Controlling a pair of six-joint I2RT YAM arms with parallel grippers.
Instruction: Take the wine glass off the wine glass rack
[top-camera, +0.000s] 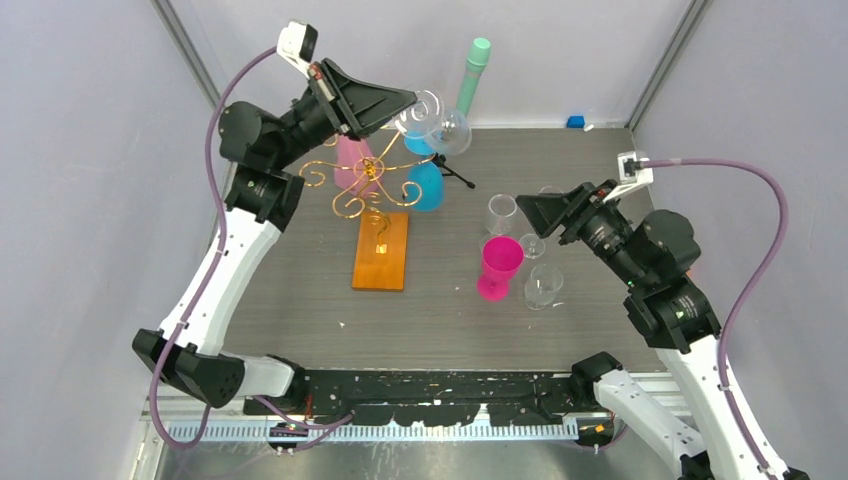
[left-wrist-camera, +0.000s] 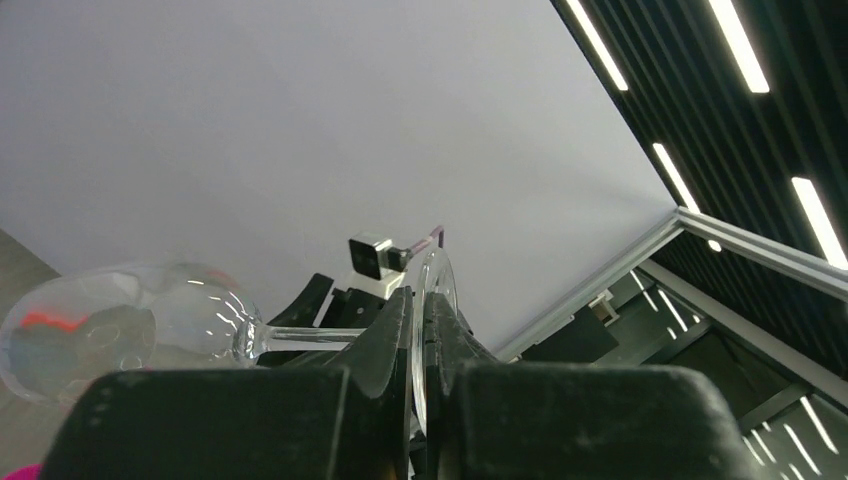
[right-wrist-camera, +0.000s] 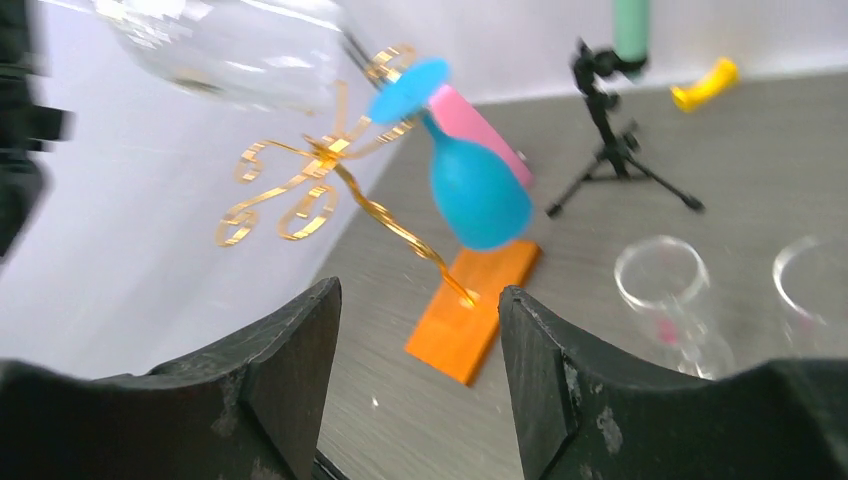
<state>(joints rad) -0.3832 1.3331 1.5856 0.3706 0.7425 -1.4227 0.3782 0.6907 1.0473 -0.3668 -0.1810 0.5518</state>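
The wine glass rack (top-camera: 365, 175) is gold scrolled wire on an orange wooden base (top-camera: 381, 250); a blue glass (top-camera: 427, 185) hangs upside down from it. My left gripper (top-camera: 408, 101) is raised beside the rack's top right, shut on the round foot of a clear wine glass (top-camera: 445, 130). In the left wrist view the fingers (left-wrist-camera: 395, 330) pinch that foot (left-wrist-camera: 438, 285), with the bowl (left-wrist-camera: 120, 330) lying off to the left. My right gripper (top-camera: 525, 211) hovers open and empty, right of the rack (right-wrist-camera: 320, 170).
A magenta glass (top-camera: 498, 265) and three clear glasses (top-camera: 502, 212) (top-camera: 543, 286) (top-camera: 532, 245) stand under and beside my right gripper. A black tripod with a mint-green cylinder (top-camera: 475, 70) stands behind the rack. A small blue object (top-camera: 575, 122) lies by the back wall.
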